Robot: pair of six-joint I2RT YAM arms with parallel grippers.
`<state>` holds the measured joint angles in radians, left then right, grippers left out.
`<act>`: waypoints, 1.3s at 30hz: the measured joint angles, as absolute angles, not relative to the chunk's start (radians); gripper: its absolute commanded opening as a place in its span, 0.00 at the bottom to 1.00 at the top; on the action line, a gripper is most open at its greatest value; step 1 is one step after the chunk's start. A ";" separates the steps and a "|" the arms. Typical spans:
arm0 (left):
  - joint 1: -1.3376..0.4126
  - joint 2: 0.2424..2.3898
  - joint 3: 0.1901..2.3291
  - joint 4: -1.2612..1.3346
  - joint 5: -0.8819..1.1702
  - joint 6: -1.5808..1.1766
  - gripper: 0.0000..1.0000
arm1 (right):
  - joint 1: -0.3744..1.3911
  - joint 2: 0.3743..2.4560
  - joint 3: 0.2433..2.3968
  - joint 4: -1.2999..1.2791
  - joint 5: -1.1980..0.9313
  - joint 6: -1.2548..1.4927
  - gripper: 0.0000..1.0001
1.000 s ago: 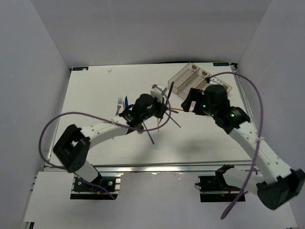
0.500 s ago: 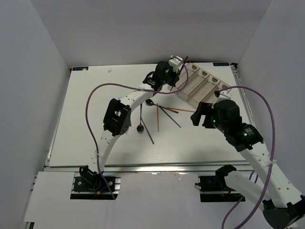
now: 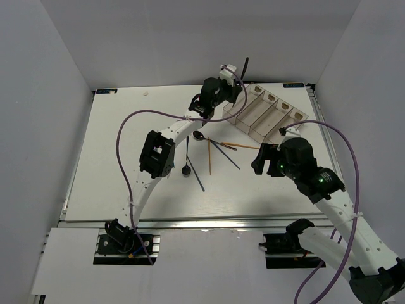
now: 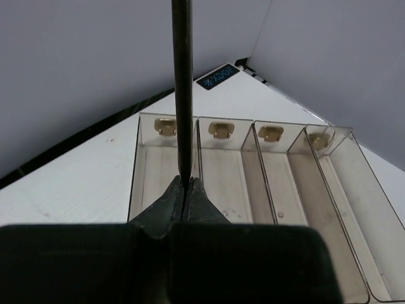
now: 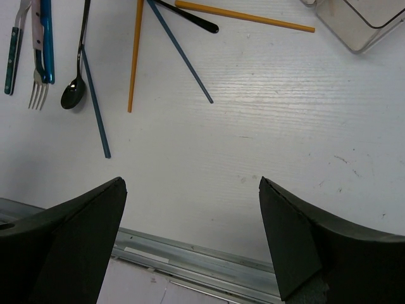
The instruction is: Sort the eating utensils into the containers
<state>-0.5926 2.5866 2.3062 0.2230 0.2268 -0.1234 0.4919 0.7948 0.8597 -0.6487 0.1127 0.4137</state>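
Observation:
My left gripper (image 3: 235, 75) is shut on a slim dark utensil (image 3: 245, 64) and holds it upright above the left end of the containers (image 3: 250, 118). In the left wrist view the utensil (image 4: 182, 82) rises from my shut gripper (image 4: 185, 183) over the leftmost of the four bins (image 4: 266, 190); I cannot tell whether it is a knife or a chopstick. My right gripper (image 3: 261, 158) is open and empty over bare table, as the right wrist view (image 5: 193, 190) shows. Two black spoons (image 3: 186, 168) (image 3: 199, 135), orange chopsticks (image 3: 209, 157) and dark grey chopsticks (image 3: 226, 154) lie mid-table.
The right wrist view shows a fork (image 5: 38, 94), a blue-handled knife (image 5: 45, 44) and a teal handle (image 5: 11, 60) side by side at the left, hidden under the left arm in the top view. The table's metal front rail (image 5: 209, 263) lies well to the near side of my right gripper.
My left arm has swung from the middle of the table up to the bins, carrying the dark utensil. My right gripper has drawn back from the bins toward the near side.

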 measured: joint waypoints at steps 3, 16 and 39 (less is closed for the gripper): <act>-0.593 2.608 2.329 0.257 0.227 -0.104 0.05 | 0.492 0.798 0.859 -0.648 0.101 0.412 0.89; -0.592 2.795 2.363 0.358 0.238 -0.004 0.17 | 0.492 0.799 0.832 -0.619 0.051 0.411 0.89; -0.593 2.374 1.958 0.320 -0.057 -0.145 0.98 | 0.492 0.866 0.829 -0.585 0.093 0.394 0.89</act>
<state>-0.5930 2.3741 1.9579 0.3202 -0.0566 -0.1452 0.4919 0.8661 0.8288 -0.5850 0.0925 0.3939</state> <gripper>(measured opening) 0.979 0.895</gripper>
